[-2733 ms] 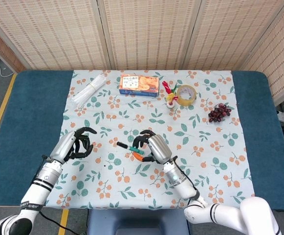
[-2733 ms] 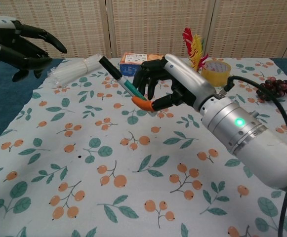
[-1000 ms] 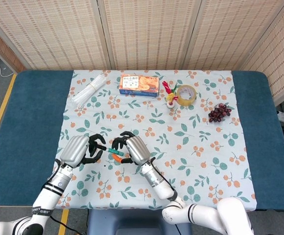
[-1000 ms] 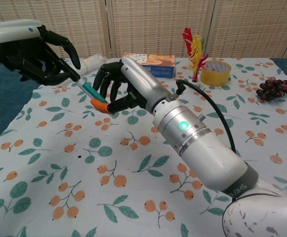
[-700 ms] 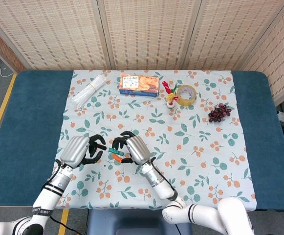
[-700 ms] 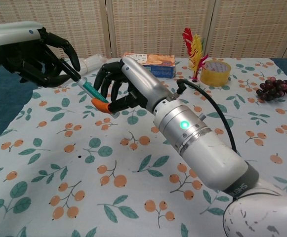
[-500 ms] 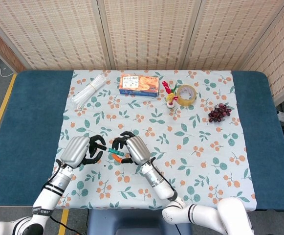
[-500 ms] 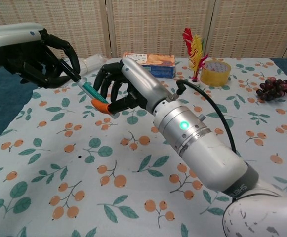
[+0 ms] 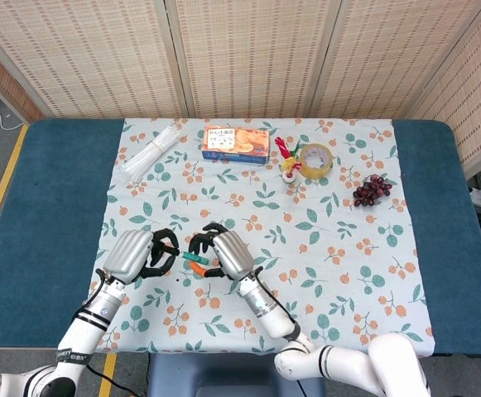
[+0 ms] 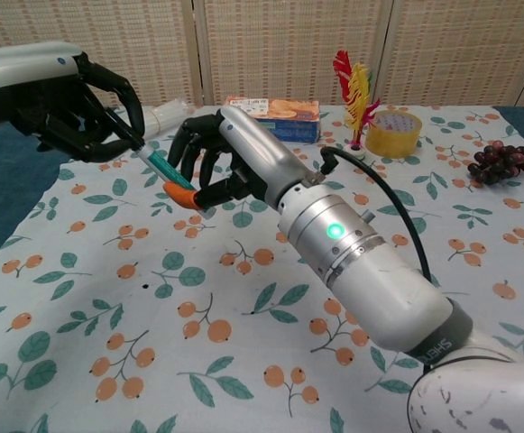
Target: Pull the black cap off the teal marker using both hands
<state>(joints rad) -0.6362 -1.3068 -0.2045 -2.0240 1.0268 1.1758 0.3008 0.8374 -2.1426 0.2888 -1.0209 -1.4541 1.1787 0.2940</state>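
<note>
Overhead, the left hand [image 9: 137, 253] and right hand [image 9: 222, 252] meet above the floral worktop [image 9: 323, 215], the teal marker [image 9: 194, 257] bridging them. From the chest camera, the right hand [image 10: 230, 158] grips the marker's [image 10: 160, 163] barrel near its rear end, tilted; the left hand [image 10: 86, 106] pinches the black cap [image 10: 126, 132], still seated on it.

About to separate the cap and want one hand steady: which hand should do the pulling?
Probably the left hand. Its fingers close on the black cap at the free upper end. The right hand grips the teal marker by its body, so it is better used as the anchor.
</note>
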